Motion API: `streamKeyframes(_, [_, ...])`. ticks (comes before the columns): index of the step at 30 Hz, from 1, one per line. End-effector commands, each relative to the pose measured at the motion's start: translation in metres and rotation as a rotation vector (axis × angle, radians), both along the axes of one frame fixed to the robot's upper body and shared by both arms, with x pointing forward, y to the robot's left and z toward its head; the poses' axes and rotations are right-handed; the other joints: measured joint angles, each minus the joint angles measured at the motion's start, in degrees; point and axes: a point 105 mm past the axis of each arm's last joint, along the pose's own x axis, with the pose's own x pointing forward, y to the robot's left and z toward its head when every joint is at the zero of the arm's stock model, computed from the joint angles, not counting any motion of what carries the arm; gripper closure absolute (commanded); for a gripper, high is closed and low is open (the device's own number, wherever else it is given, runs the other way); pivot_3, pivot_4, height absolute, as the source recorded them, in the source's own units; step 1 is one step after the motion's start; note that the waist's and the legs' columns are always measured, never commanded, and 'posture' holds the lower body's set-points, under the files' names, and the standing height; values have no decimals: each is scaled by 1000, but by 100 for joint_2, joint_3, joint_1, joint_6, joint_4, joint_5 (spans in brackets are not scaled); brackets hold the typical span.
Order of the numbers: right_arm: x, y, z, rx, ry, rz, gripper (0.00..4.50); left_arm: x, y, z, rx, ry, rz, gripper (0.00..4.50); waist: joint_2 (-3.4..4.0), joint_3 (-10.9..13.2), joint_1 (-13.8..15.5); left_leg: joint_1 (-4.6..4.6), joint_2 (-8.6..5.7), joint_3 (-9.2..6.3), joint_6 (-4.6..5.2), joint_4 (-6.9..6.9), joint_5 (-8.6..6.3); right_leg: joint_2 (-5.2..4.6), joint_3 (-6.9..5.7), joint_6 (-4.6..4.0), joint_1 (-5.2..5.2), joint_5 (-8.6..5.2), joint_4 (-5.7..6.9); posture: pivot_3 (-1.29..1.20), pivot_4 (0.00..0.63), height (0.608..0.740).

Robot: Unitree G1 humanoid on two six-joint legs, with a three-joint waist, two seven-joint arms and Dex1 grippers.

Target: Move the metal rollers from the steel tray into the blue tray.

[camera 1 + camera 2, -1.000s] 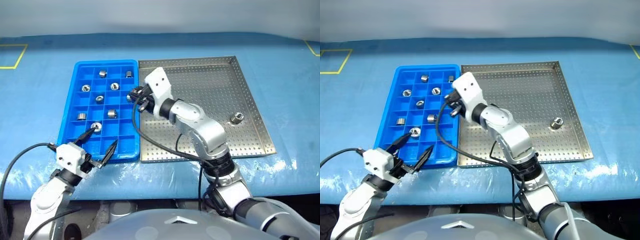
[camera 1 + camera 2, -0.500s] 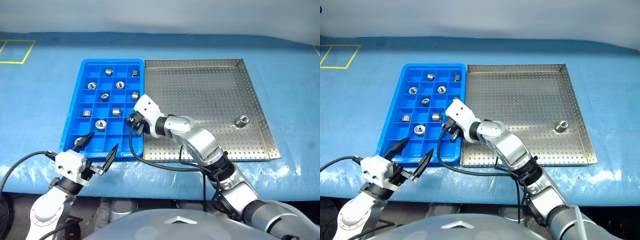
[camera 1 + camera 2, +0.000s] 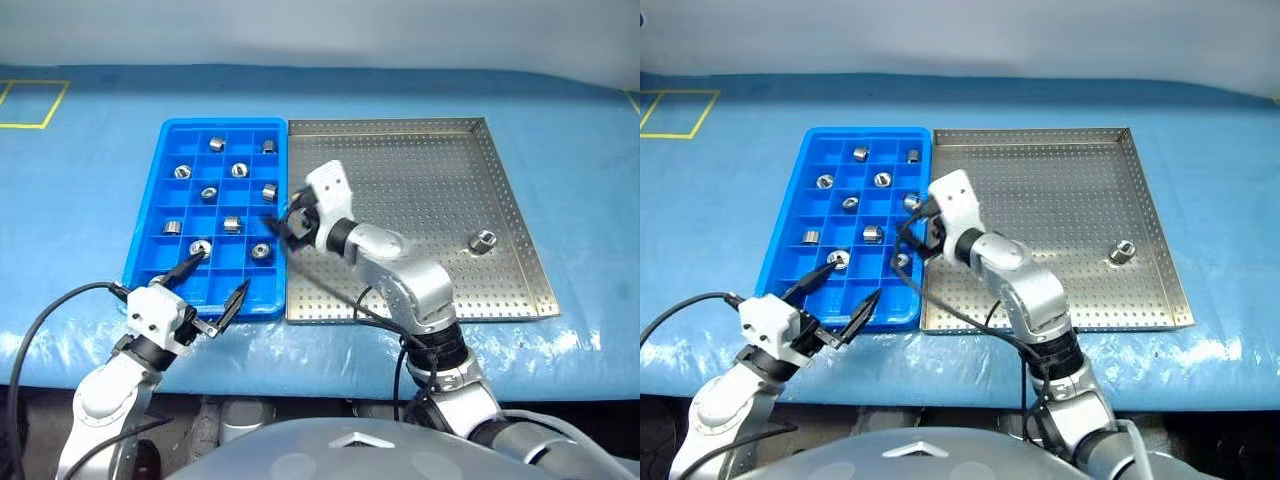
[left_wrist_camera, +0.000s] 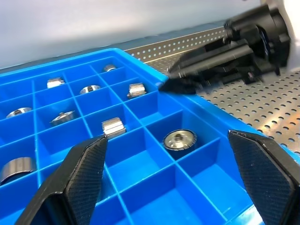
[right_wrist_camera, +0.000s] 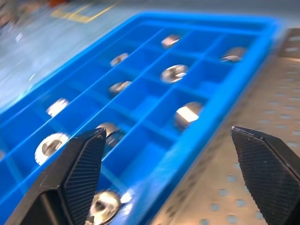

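You see the right gripper [image 3: 285,226] over the blue tray [image 3: 150,236] edge, jaws spread and empty. The left gripper [image 3: 212,283] jaws are also spread. One roller [image 3: 484,241] lies in the steel tray [image 3: 520,215].

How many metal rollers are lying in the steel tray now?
1. One metal roller sits near the right rim of the steel tray. The right arm covers part of the tray floor, so another may be hidden.

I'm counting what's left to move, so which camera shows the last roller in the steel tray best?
The left eye view: the lone roller sits unobstructed near the steel tray's right rim. The right eye view shows it equally clearly. The wrist views face the blue tray instead.
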Motion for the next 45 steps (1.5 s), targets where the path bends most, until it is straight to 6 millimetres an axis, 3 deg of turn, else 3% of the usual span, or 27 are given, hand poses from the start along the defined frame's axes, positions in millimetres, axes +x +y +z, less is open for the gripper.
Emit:
streamKeyframes(1, [12,-39,14,19,-44,-304,106,5,-3,1,-5,-5,-42,0,1,0,-60,-1,0,0,0,0,0,-1,0,0,0,0,-1,52,150,740])
streamKeyframes(10, [15,-110,10,12,-67,-922,106,18,-10,-3,2,-3,-132,0,3,0,-330,-2,-1,4,-2,0,1,-1,6,0,-5,0,5,-17,150,740])
streamKeyframes(19, [2,-135,-10,24,77,-1189,106,21,-14,-4,-3,-4,-150,0,4,-1,-450,-2,-1,6,-1,0,1,-3,10,-1,-5,1,7,-23,150,740])
streamKeyframes(22, [-6,-150,-24,-98,112,-1301,106,21,-14,-4,-5,-2,-148,0,5,-1,-448,-1,-1,6,-1,1,1,-3,10,-1,-4,1,7,-19,150,740])
streamKeyframes(29, [-12,-152,-43,-172,213,-1384,106,20,-14,-6,-7,3,-147,0,10,-4,-460,-1,-2,7,0,0,1,-3,11,-1,-5,1,8,-10,150,740])
streamKeyframes(45, [0,-136,-74,-70,436,-1410,106,17,-13,-6,-10,4,-138,0,23,-10,-456,0,-2,9,2,0,0,-3,13,-1,-4,1,8,17,150,740])
